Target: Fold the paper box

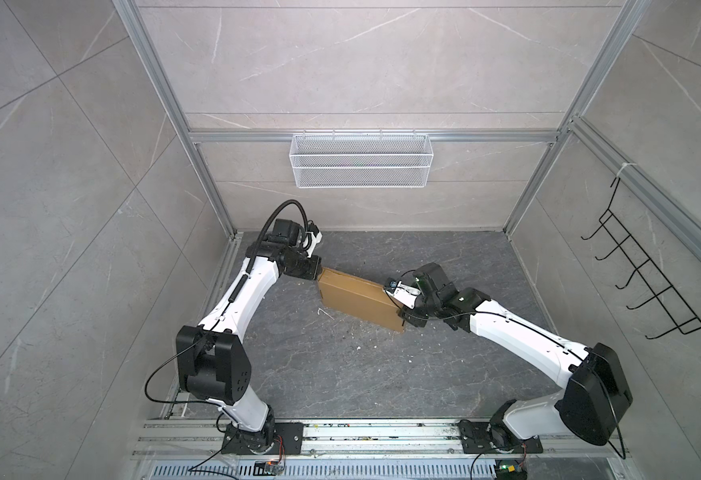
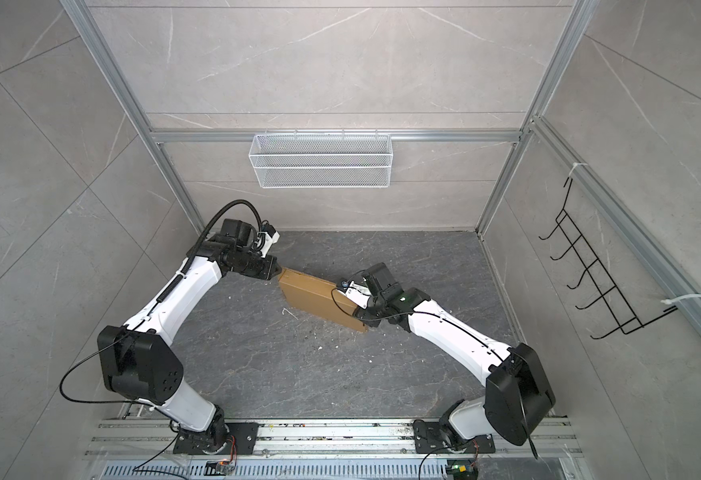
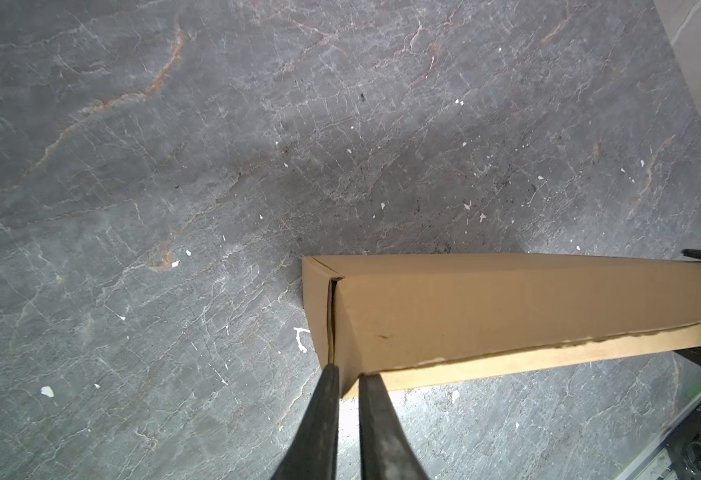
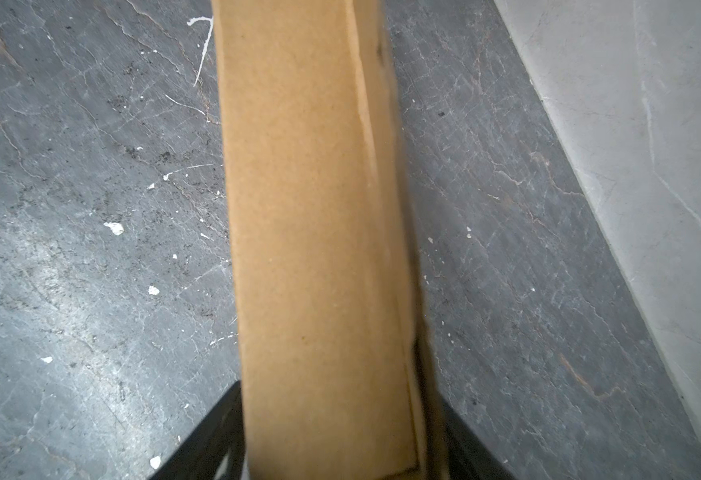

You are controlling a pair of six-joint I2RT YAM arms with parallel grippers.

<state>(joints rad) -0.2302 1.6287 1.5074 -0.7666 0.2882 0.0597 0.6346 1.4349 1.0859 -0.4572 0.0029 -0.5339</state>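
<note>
Late in the fold, judging by shape: paper box (image 1: 359, 301) closed into a shallow brown slab, no loose flaps in both top views. Near the middle of the tabletop (image 1: 340, 374), long axis running from 10 o'clock to 4 o'clock, apparently tipped up on a long side. Contact between low edge and tabletop: impossible to tell.

Held at both ends. Left hand (image 1: 319, 274) at the 10 o'clock corner, fingers (image 3: 319, 424) nearly together and seemingly nipping that corner's cardboard, seen from the left wrist. Right hand (image 1: 398, 309) at the 4 o'clock end, spread wide and clamped across the box's thickness, black fingers flanking both faces in the right wrist view.

At the left end, a dark slit (image 3: 332, 311) along the end flap, not quite flush, plus a ragged long seam (image 3: 548, 345).

Probably the final tuck-and-press step. Next move likely calls for a steady hold from the right while pressing that end flap flush from the left. Gently, to avoid buckling the corrugated wall or twisting the box out of the grip.
</note>
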